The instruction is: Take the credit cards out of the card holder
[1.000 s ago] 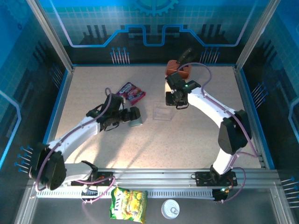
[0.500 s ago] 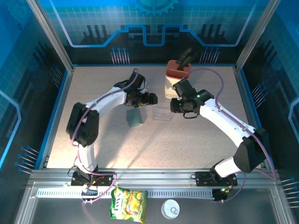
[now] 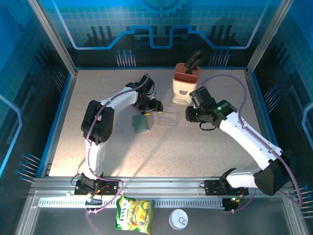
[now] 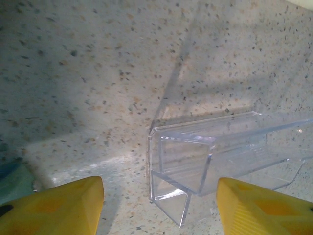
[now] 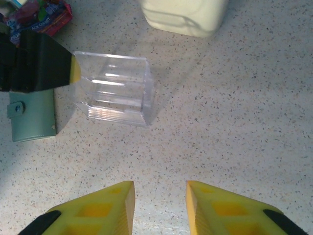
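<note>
Left tool has swung to the clear box, narrower but still spread; right tool slightly spread, empty. Card holder lies shut on speckled bench, blue walls around.

One card holder is being counted on the counter. One clear box is being counted just beside it, and one knife block behind that. How many handles are being carried in the block cannot be told. One snack packet is being shown in the right wrist view. Off the counter, past the near rail, one yellow bag and one round white can are being counted. Two hands are being counted, the left hand and the right hand, with two yellow fingers being shown on each.
</note>
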You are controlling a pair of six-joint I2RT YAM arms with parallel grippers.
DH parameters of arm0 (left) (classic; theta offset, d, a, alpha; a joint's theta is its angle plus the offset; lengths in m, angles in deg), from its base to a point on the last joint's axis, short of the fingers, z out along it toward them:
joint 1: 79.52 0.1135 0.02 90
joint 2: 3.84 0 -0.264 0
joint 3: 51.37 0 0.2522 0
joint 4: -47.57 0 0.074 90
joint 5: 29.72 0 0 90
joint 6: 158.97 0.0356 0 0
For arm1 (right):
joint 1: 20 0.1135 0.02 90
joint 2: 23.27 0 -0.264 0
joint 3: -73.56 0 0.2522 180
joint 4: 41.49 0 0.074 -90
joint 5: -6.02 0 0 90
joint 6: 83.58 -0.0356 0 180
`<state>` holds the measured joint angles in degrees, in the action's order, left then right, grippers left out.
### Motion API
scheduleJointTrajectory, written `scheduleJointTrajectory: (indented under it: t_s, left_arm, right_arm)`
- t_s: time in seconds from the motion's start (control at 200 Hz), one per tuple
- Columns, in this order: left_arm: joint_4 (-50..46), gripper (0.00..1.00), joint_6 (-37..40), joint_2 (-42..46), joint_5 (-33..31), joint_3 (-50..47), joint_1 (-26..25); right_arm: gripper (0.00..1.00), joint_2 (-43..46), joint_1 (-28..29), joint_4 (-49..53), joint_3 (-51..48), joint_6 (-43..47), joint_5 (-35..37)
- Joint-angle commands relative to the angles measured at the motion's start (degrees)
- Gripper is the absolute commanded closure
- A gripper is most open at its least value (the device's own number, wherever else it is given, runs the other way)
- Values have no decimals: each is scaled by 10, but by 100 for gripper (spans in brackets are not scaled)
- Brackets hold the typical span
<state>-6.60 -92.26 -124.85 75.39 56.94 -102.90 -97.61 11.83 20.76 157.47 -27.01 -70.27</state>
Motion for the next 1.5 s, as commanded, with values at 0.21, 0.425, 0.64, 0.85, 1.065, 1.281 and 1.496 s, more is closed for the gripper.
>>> scheduleJointTrajectory:
  t_s: [0.21, 0.425, 0.64, 0.85, 1.065, 1.281, 1.496]
  left_arm:
    - [5, 36, 17, 28, 34, -49, 12]
    - [48, 34, -21, 45, 83, -54, -21]
    - [55, 35, -31, 39, 83, -37, -26]
    - [64, 36, -34, 32, 97, -24, -29]
    - [29, 36, 2, 45, 46, -8, -19]
    - [57, 39, -24, 19, 107, 20, -15]
    - [64, 39, -30, 10, 111, 29, -18]
  right_arm:
    - [67, 9, -2, 11, -1, -4, 10]
    - [66, 8, -2, 9, -2, -4, 8]
    - [66, 8, -2, 8, -3, -2, 5]
    - [66, 7, -3, 9, -3, -2, 6]
    - [66, 4, -3, 7, -2, -1, 5]
    - [66, -1, -3, 4, -2, -5, 0]
    - [66, 2, -3, 6, -4, -5, 3]
